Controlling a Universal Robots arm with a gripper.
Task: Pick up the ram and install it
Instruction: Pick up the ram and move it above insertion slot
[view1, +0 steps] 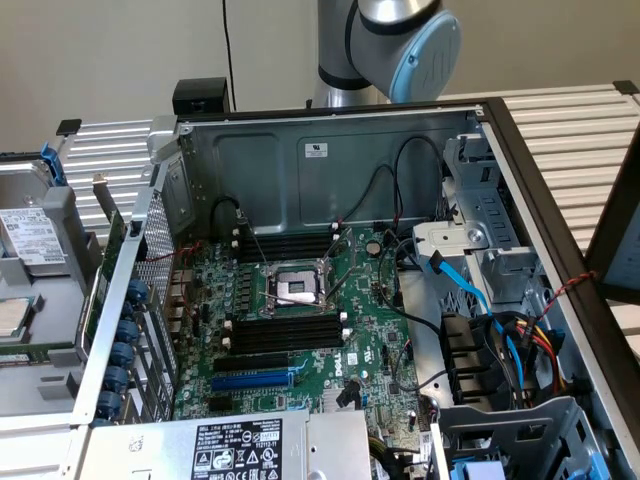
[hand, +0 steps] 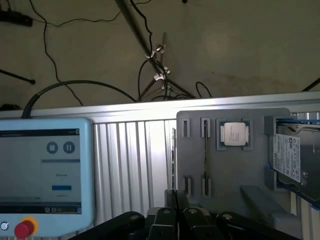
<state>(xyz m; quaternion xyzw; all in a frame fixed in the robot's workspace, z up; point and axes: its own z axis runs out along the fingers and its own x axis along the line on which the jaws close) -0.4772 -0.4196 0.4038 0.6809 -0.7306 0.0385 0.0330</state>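
Your gripper (hand: 176, 212), a set of black linked fingers, is pressed shut and carries nothing. In the wrist view it hangs over the ribbed aluminium table top (hand: 130, 165), between the pale-blue touchscreen pendant (hand: 45, 170) with its red stop button (hand: 22, 229) and the flat grey plastic parts tray (hand: 250, 185), closest to the tray's near edge. The ram (hand: 205, 155) looks to be the long, thin stick standing on its edge in one of the tray's narrow slotted holders; seen edge-on like this, you cannot make out its chips or label. It is untouched, just beside the gripper's fingers but apart from them. Further along the same tray lie a square silver processor chip (hand: 234, 134) in a recessed pocket and a metal hard drive with a white label (hand: 289, 156). In the exterior view, the grey-and-blue robot arm (view1: 395, 45) rises behind the open grey metal computer case (view1: 300, 150), which lies on its side. Inside it you can see the large green motherboard (view1: 370, 300), its square silver processor socket (view1: 297, 288) and a bank of long black memory slots (view1: 285, 330) on the socket's near side.
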